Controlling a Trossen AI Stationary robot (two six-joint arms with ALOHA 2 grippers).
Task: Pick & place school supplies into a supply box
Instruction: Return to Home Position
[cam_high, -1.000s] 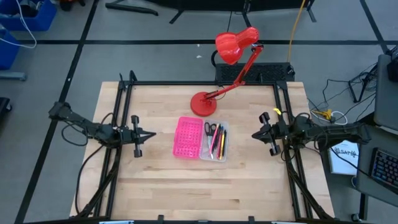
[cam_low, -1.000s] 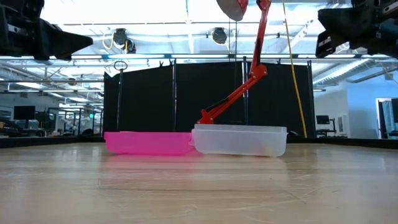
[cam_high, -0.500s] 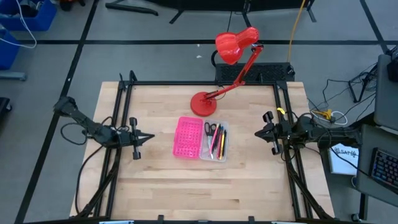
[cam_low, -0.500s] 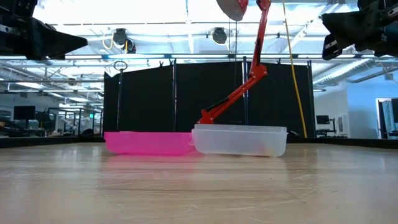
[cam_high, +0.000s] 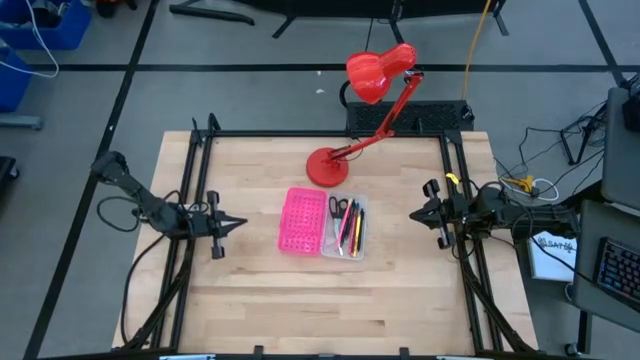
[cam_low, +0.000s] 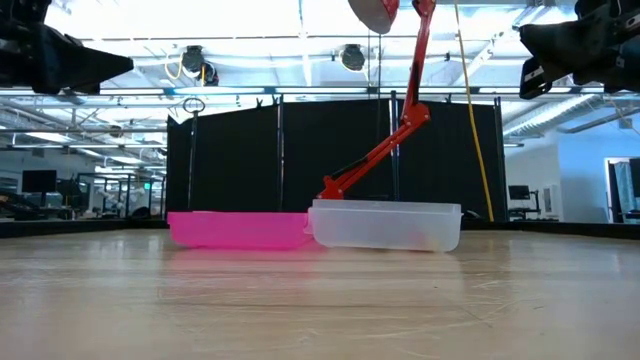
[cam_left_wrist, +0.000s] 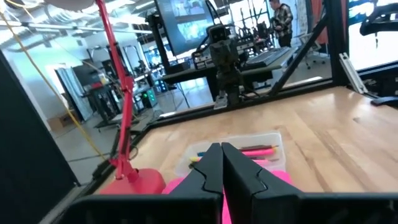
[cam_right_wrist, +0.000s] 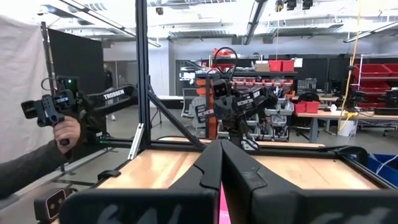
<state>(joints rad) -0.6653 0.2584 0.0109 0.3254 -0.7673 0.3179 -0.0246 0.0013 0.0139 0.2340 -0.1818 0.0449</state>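
The supply box (cam_high: 322, 222) lies open at the table's middle, pink half (cam_high: 303, 220) on the left, clear half (cam_high: 347, 226) on the right. The clear half holds black-handled scissors (cam_high: 338, 207) and several pens and pencils (cam_high: 351, 232). In the low view the pink half (cam_low: 238, 229) and the clear half (cam_low: 385, 225) rest flat on the tabletop. My left gripper (cam_high: 238, 222) hovers shut near the table's left edge, pointing at the box. Over by the right edge my right gripper (cam_high: 414, 214) is shut too, above the table. Both hold nothing.
A red desk lamp stands with its base (cam_high: 326, 166) just beyond the box, its arm slanting to the head (cam_high: 378, 70) past the far edge. Black frame rails (cam_high: 190, 200) run along the table's left and right sides. A person's hand (cam_right_wrist: 64, 133) shows beyond the table.
My left arm has swung about its base, and its gripper has shifted a little toward the table's near edge while staying shut. My right gripper has drawn back slightly toward the right edge. The box and its contents have not moved.
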